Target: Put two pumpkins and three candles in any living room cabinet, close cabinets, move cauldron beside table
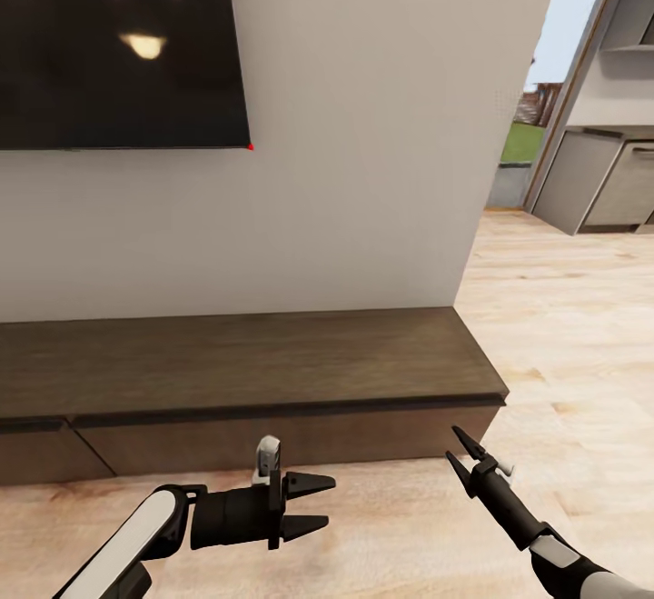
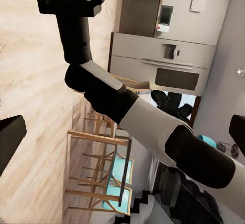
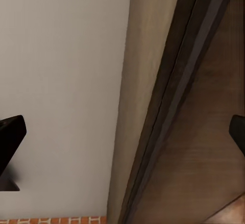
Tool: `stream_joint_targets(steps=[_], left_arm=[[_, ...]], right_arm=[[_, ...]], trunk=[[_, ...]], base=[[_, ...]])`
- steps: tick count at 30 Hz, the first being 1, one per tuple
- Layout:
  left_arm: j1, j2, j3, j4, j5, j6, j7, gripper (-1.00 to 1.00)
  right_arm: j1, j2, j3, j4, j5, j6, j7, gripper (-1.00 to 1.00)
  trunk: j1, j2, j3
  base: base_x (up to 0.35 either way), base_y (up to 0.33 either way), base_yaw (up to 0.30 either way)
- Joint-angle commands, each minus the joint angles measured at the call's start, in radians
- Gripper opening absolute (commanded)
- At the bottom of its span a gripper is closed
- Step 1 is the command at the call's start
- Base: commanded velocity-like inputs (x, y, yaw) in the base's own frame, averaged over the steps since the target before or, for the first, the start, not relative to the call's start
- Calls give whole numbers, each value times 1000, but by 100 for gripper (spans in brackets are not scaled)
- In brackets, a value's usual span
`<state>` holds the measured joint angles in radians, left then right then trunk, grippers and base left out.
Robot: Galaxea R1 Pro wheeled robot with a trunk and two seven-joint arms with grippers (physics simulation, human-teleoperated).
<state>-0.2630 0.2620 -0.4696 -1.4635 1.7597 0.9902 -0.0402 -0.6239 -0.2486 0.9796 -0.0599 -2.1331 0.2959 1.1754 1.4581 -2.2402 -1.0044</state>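
Drawers of the cabinet looked shut; left claw and right claw gaped wide, empty; nothing visibly stowed.

Dark-brown cabinet on wood floor

Both arms reach forward low. The left gripper points sideways toward the right arm, jaws spread apart, nothing between them. The right gripper angles up and forward, fingers parted, empty
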Motion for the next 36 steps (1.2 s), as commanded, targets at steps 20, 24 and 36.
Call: stream_joint_targets(steps=[20,24,36], left_arm=[[-1,-1,-1,-1,-2,1,-4,100],[-1,-1,-1,-1,-2,1,-4,100],[-1,-2,-1,-1,-2,1,-4,100]], right_arm=[[0,-6,11,-1,-10,25,138,100],[0,-5,15,-1,-9,25,134,100],[0,-3,17,-1,-8,25,131,100]], trunk=[[77,-141,-64],[92,-169,-76],[138,-253,-114]], base=[[0,0,0],[0,0,0],[0,0,0]])
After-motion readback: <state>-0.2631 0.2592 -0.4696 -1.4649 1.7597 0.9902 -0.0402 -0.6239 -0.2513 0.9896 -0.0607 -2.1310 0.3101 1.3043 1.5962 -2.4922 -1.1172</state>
